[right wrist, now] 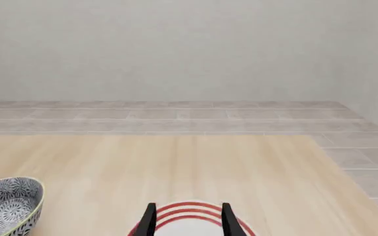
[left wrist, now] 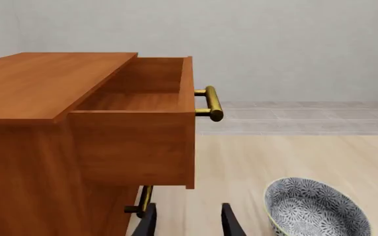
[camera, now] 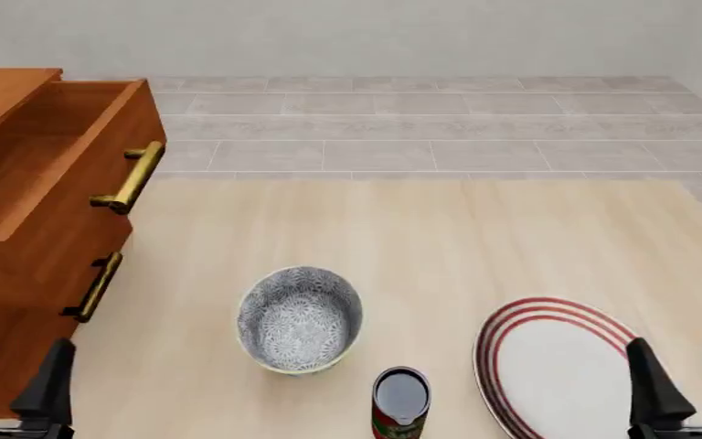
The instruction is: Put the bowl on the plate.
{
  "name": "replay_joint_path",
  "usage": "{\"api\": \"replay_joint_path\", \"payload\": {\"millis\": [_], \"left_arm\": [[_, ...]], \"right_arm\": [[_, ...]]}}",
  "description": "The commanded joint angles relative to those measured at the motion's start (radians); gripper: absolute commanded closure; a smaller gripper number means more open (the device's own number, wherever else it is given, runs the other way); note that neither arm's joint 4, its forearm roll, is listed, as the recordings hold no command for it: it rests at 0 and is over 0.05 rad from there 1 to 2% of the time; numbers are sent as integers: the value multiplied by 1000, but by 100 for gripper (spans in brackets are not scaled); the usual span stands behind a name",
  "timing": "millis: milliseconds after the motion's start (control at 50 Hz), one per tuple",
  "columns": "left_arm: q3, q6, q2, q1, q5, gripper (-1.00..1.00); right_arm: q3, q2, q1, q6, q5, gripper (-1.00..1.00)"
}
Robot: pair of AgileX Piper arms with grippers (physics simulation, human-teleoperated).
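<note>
The bowl (camera: 300, 318), floral blue-grey inside with a cream rim, stands upright on the table left of centre; it also shows in the left wrist view (left wrist: 315, 208) and the right wrist view (right wrist: 6, 205). The white plate (camera: 558, 370) with red rings lies flat at the front right, its far edge showing in the right wrist view (right wrist: 190, 216). My left gripper (camera: 12, 375) is open at the front left, apart from the bowl. Over the plate's right edge my right gripper (camera: 684, 377) is open and holds nothing.
A wooden cabinet (camera: 34, 238) stands at the left with its top drawer (camera: 47, 155) pulled open and brass handles (camera: 132, 178). A small dark-topped can (camera: 400, 402) stands near the front edge between bowl and plate. Tiled floor lies beyond the table.
</note>
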State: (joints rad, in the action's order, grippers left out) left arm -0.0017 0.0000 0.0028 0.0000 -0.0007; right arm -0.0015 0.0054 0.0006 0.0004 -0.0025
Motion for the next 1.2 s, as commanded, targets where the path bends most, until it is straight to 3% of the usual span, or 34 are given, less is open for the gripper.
{"api": "replay_joint_path", "payload": {"millis": [20, 220, 300, 580, 920, 940, 1200], "left_arm": [[-3, 0, 4, 0, -1, -100], [-3, 0, 4, 0, -1, -100], [-3, 0, 4, 0, -1, -100], [-3, 0, 4, 0, -1, -100], [-3, 0, 4, 0, -1, -100], [-3, 0, 4, 0, -1, -100], [-3, 0, 4, 0, -1, -100]], "right_arm": [[-4, 10, 1, 5, -1, -100], [-4, 16, 7, 6, -2, -100], [-6, 31, -8, 37, -11, -100], [-108, 199, 14, -17, -81, -100], [-217, 502, 129, -8, -201, -100], [-224, 522, 144, -34, -211, -100], [-333, 737, 226, -55, -269, -100]]}}
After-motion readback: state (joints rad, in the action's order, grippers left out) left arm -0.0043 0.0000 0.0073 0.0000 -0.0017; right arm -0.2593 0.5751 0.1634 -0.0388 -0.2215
